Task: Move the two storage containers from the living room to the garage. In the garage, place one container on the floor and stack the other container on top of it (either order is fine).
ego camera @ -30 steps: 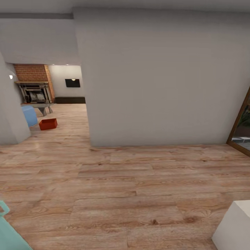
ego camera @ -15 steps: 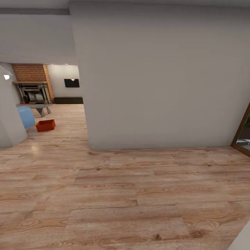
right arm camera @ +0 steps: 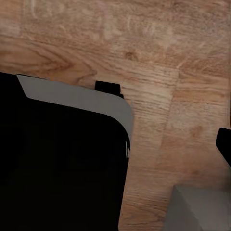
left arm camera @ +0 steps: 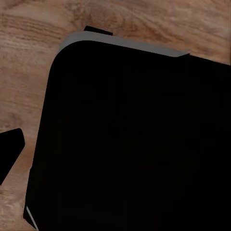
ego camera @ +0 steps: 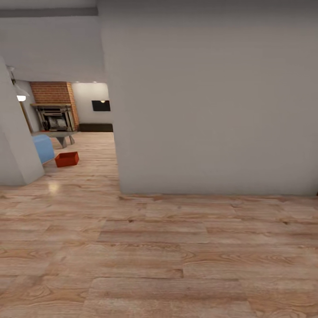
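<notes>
One orange-red storage container [ego camera: 67, 159] sits on the light wood-plank floor of the living room, far off at the left, seen through the opening beside a large pale wall [ego camera: 212, 101]. It stands next to the blue sofa [ego camera: 43, 148]. In the left wrist view a dark fingertip [left arm camera: 9, 153] juts in at the picture's edge over wood planks, and the right wrist view has a similar dark fingertip [right arm camera: 224, 144]. Neither wrist view lets me judge how the jaws stand.
The big wall blocks the way straight ahead, and a second wall corner [ego camera: 15, 145] narrows the opening at the left. Beyond are a brick fireplace [ego camera: 55, 115] and a low grey table [ego camera: 62, 137]. My black base [left arm camera: 134, 139] sits over the planks.
The whole head picture has shifted, so the camera moved. The teal and white objects at the bottom corners and the wood door frame at the right have left the view. The container has stayed put.
</notes>
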You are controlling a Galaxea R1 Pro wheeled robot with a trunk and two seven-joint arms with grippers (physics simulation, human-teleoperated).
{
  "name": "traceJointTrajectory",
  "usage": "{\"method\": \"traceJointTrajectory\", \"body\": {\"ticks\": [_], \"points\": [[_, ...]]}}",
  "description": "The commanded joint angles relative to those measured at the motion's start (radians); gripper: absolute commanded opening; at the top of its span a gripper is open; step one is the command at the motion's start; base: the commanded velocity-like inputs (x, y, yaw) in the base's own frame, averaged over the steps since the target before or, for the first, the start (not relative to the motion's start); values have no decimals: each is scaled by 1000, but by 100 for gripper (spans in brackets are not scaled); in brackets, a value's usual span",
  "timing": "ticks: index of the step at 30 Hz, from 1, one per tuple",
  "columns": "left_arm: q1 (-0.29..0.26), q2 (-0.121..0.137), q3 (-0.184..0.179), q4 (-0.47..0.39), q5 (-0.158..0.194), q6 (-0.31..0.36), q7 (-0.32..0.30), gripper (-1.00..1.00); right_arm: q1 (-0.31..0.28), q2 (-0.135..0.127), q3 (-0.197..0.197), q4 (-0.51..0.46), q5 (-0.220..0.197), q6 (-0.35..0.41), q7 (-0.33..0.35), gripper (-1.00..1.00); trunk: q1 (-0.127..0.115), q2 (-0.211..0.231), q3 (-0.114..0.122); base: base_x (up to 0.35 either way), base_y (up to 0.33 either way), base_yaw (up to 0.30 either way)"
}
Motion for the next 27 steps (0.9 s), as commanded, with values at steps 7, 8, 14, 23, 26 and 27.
{"method": "traceJointTrajectory", "body": {"ticks": [7,8,14,23,26,27], "points": [[0,0,0,-1,5,-2,1,100,-1,0,11,3,-7,-5,0,100,1,0,-1,322,0,273],[0,0,0,-1,5,-2,1,100,-1,0,11,3,-7,-5,0,100,1,0,-1,322,0,274],[0,0,0,-1,5,-1,1,100,-1,0,11,3,-8,-5,0,100,1,0,-1,322,0,274],[0,0,0,-1,5,-2,1,100,-1,1,9,3,-12,-5,-1,100,1,0,-1,322,0,275],[0,0,0,-1,5,-2,1,100,-1,1,9,3,-13,-5,-1,100,1,0,-1,322,0,276],[0,0,0,-1,5,-2,1,100,-1,1,9,3,-13,-5,-1,100,1,0,-1,322,0,276]]}}
